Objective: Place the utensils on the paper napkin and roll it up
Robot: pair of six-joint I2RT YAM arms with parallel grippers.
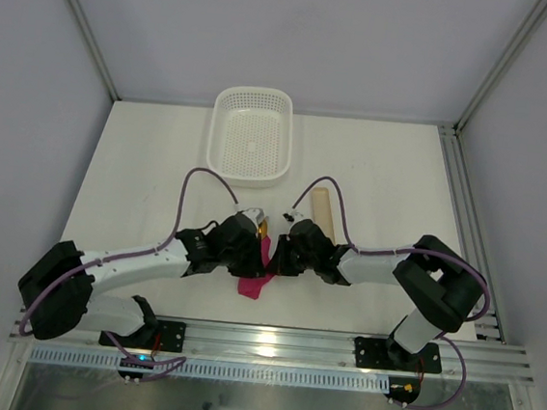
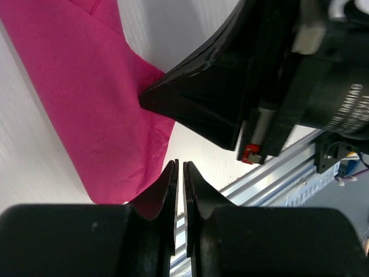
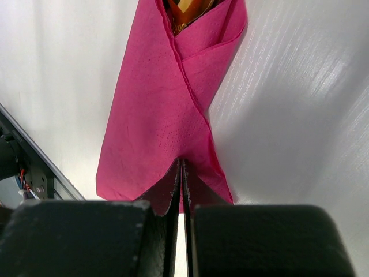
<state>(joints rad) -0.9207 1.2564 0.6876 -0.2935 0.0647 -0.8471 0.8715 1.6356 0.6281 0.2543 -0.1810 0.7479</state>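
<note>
Magenta paper napkin (image 3: 155, 127), folded over the gold utensils (image 3: 184, 11), runs lengthwise up the right wrist frame, away from the right gripper (image 3: 181, 164), which is clenched on its near fold. Just beside the napkin's edge, the left gripper (image 2: 180, 164) is nearly closed and holds nothing.

Matt paper napkin (image 3: 155, 133), glossy gold metal utensil (image 3: 187, 11), perforated plastic basket (image 1: 251, 133)
</note>
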